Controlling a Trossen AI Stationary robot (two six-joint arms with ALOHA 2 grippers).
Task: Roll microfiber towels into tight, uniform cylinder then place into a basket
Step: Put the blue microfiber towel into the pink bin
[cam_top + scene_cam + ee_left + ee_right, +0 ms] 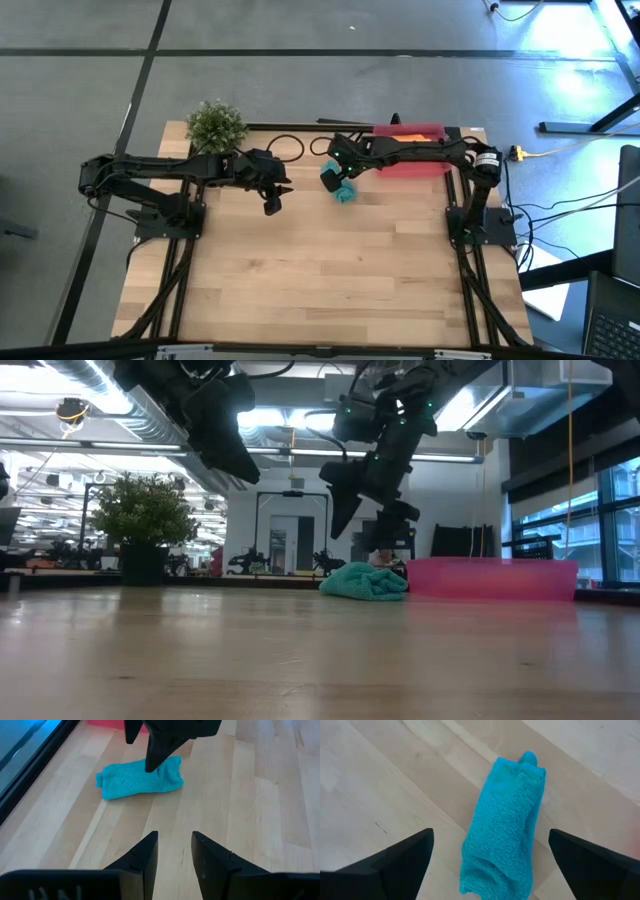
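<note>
The teal microfiber towel [505, 825] lies rolled into a short cylinder on the wooden table [330, 270], just to the left of the pinkish-red basket [490, 578]. My right gripper [490, 855] hangs open above the roll. Its fingers point steeply down, one on each side of the roll, and both are clear of the cloth. An orange towel [410, 137] shows inside the basket [415, 165]. My left gripper [175, 852] is open with nothing in it. It hovers to the left of the roll [140, 778] and points toward it.
A small green plant [216, 125] stands at the table's far left corner. Black cables [290, 147] loop along the far edge between the plant and the basket. The near half of the table is bare wood.
</note>
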